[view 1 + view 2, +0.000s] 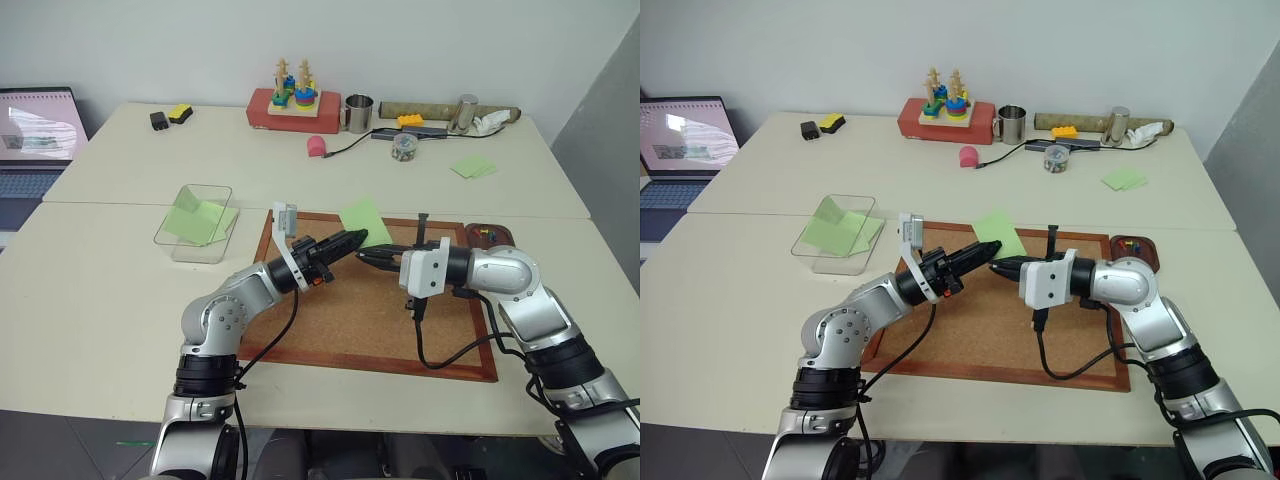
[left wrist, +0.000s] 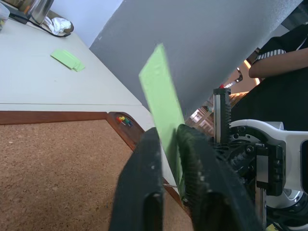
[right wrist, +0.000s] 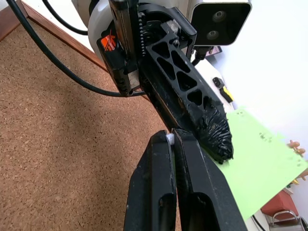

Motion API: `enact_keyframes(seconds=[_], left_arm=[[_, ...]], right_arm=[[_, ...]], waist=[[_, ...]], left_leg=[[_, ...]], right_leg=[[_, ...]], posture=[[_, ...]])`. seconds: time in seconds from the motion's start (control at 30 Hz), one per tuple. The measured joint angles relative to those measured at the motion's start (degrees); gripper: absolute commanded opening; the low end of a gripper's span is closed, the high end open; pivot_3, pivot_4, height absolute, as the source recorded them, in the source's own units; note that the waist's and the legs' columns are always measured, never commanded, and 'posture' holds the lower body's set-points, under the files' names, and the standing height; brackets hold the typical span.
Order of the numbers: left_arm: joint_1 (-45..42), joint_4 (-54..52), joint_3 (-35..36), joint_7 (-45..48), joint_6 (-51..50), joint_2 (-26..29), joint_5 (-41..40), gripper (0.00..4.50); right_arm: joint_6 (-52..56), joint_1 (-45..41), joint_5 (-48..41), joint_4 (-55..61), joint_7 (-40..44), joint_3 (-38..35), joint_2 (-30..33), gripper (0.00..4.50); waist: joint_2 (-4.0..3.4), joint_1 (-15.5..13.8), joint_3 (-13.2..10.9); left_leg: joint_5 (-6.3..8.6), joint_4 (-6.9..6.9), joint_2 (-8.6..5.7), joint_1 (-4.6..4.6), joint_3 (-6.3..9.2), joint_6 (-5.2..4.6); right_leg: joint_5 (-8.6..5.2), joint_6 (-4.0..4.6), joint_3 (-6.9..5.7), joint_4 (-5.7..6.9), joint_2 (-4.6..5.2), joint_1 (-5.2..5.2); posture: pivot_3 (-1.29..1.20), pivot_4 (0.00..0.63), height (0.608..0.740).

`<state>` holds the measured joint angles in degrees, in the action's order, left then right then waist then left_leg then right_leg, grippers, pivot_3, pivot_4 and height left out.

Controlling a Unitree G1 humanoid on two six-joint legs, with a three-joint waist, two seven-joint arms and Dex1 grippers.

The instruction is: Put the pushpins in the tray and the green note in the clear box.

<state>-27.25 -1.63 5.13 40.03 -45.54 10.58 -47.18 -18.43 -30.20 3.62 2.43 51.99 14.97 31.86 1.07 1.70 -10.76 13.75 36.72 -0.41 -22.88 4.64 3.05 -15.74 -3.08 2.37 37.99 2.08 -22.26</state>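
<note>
Both black-fingered grippers are meeting over the wood-framed corkboard [image 1: 330, 320]: my left gripper [image 1: 352, 239] is pinching the light-green paper note [image 1: 366, 222], my right gripper [image 1: 366, 258] is pressed shut. Next I am carrying it to the transparent plastic box [image 1: 196, 222].

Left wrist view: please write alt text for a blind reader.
The left gripper has its black fingers shut on an upright green note, above a corkboard. Behind lies a tray holding pushpins.
</note>
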Motion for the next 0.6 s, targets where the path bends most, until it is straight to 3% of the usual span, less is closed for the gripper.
enact_keyframes(seconds=[0.6], left_arm=[[0.59, 5.21, -3.54, -0.83, 8.66, -1.95, 9.44, 0.01]], right_arm=[[4.90, 1.25, -4.46, 7.33, -2.08, -2.35, -0.85, 0.00]], waist=[[0.00, -0.03, 0.00]], left_leg=[[0.00, 0.04, -0.01, 0.00, 0.01, 0.00]], right_leg=[[0.00, 0.01, 0.00, 0.03, 0.00, 0.01]], posture=[[0.00, 0.150, 0.740]])
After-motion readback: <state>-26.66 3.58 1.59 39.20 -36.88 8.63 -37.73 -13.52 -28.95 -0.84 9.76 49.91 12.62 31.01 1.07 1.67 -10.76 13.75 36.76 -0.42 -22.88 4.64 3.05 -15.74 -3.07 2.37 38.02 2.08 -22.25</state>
